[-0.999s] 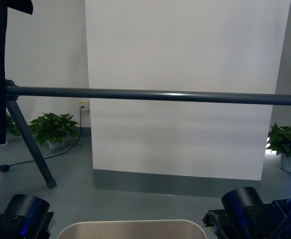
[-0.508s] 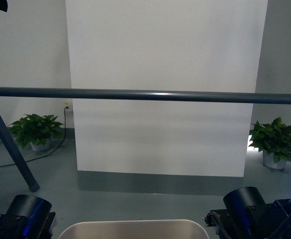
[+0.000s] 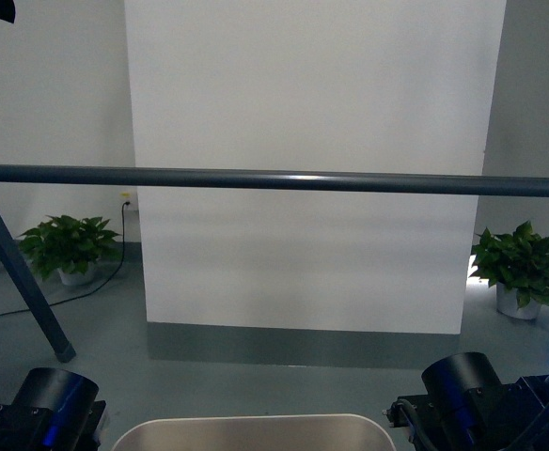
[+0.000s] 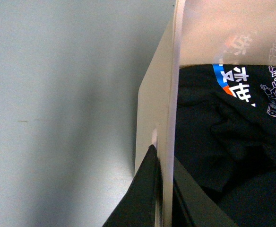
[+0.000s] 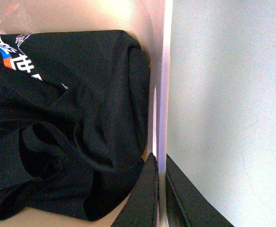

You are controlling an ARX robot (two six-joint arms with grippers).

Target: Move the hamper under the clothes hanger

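Only the far rim of the beige plastic hamper point(image 3: 253, 430) shows, cut off at the front view's lower edge, nearer than the bar of the dark grey metal clothes hanger point(image 3: 274, 178), whose ends run out of view. The left gripper point(image 4: 162, 163) and right gripper point(image 5: 160, 160) each pinch a hamper wall. A black printed garment point(image 5: 72, 118) lies inside.

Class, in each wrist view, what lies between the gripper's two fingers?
The side wall of the hamper. In the right wrist view the right gripper straddles it, one finger inside beside the black garment; the left wrist view shows the left gripper likewise.
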